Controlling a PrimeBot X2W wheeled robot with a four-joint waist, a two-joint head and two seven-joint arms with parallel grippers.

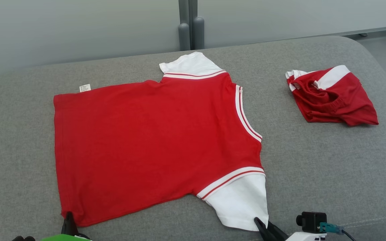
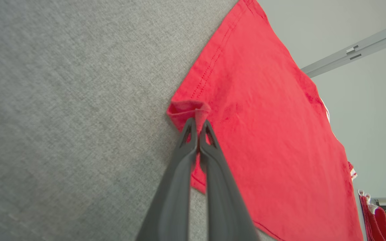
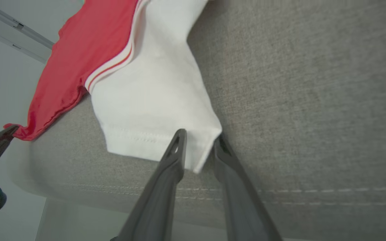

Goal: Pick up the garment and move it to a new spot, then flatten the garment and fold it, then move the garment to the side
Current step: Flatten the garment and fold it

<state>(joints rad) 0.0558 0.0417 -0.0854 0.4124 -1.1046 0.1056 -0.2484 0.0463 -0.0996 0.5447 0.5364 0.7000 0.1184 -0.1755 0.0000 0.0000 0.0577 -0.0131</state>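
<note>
A red garment (image 1: 152,140) with white sleeves lies spread flat on the grey padded surface (image 1: 313,167). My left gripper (image 1: 68,217) is shut on its near-left hem corner, and the left wrist view shows the red cloth (image 2: 263,117) bunched up between the pinched tips of that gripper (image 2: 198,125). At the near white sleeve, my right gripper (image 1: 258,222) has its jaws apart. In the right wrist view, the right gripper (image 3: 199,140) straddles the corner of the sleeve (image 3: 146,93) with a gap still showing between the fingers.
A second red and white garment (image 1: 332,95) lies crumpled at the far right. Two grey posts (image 1: 191,30) stand behind the surface. The surface's front edge runs just under both grippers. Bare grey fabric lies left and right of the spread garment.
</note>
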